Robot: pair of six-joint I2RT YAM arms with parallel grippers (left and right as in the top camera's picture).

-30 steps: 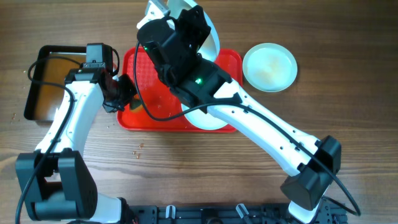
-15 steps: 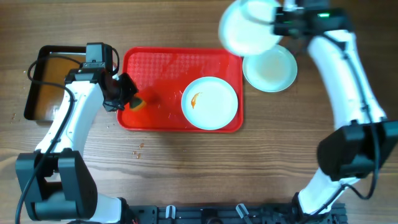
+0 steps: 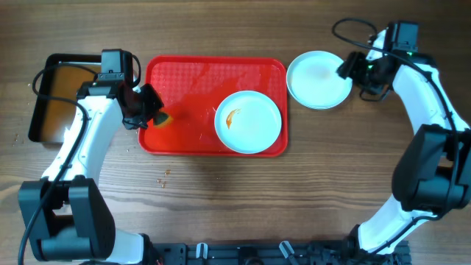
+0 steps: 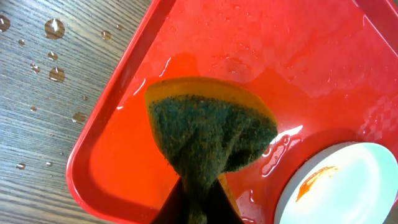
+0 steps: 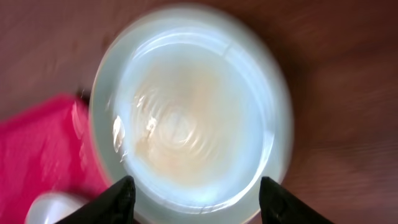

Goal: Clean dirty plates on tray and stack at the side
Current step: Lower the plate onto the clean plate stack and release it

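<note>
While a smeared plate (image 3: 248,121), marked orange, lies in the right half of the red tray (image 3: 184,70), a pale plate (image 3: 319,79) sits on the wood just right of the tray. The right gripper (image 3: 352,68) hovers there, fingers spread apart. At the tray's left edge, the left gripper (image 3: 152,114) pinches a green-and-yellow sponge (image 4: 208,130). A black tray (image 3: 34,110) lies further left.

Glossy red tray (image 3: 191,81) (wet plastic)

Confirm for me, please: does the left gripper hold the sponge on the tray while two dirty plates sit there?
Not quite: the overhead view shows only one dirty plate on the tray. The left gripper does hold the sponge there.
</note>
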